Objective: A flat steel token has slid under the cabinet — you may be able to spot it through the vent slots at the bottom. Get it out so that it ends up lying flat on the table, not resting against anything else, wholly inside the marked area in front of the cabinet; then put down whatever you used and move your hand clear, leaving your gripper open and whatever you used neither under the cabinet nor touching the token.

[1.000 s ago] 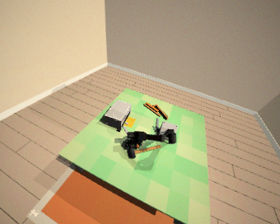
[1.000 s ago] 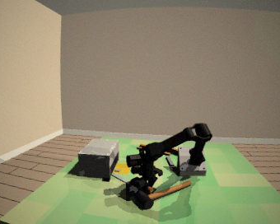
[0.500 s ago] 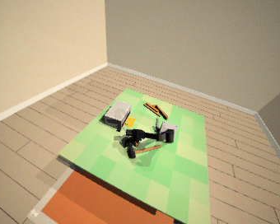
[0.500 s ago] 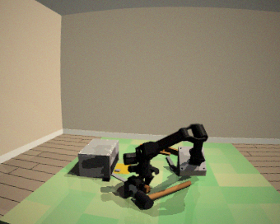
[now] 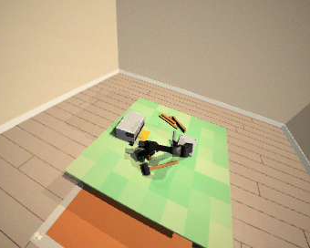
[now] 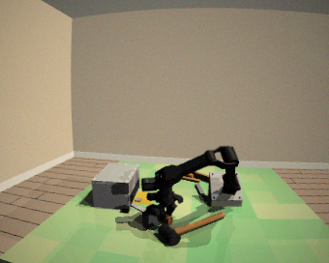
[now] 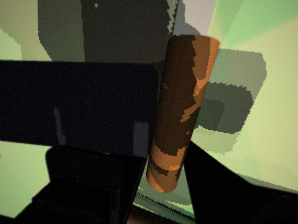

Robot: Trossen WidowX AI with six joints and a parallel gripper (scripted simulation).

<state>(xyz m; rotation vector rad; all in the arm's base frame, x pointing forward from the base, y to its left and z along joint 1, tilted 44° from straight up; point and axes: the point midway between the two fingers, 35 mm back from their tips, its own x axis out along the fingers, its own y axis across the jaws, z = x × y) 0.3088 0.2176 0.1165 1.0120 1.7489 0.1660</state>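
And the gripper [image 5: 148,155] [image 6: 169,212] [image 7: 167,138], at the centre of the top view, is clamped on a brown rounded handle [image 6: 168,219] [image 7: 182,100]! Left of it sits the grey cabinet [image 5: 130,125] [image 6: 116,186], the yellow marked area [image 5: 146,133] [image 6: 144,195] at its front. There's a small grey piece on the yellow, apparently the token [image 5: 140,137] [image 6: 138,199]; whether it lies fully flat, can't tell. Lower centre, a black-headed mallet [image 5: 146,170] [image 6: 169,235] lies on the green table [image 5: 195,196] [image 6: 280,232].

Orange rug [image 5: 95,221] on plank floor [image 5: 31,160] [image 6: 14,218]; beige walls [image 5: 218,55] [image 6: 207,87], pale baseboards [image 5: 209,100] [image 6: 110,158].
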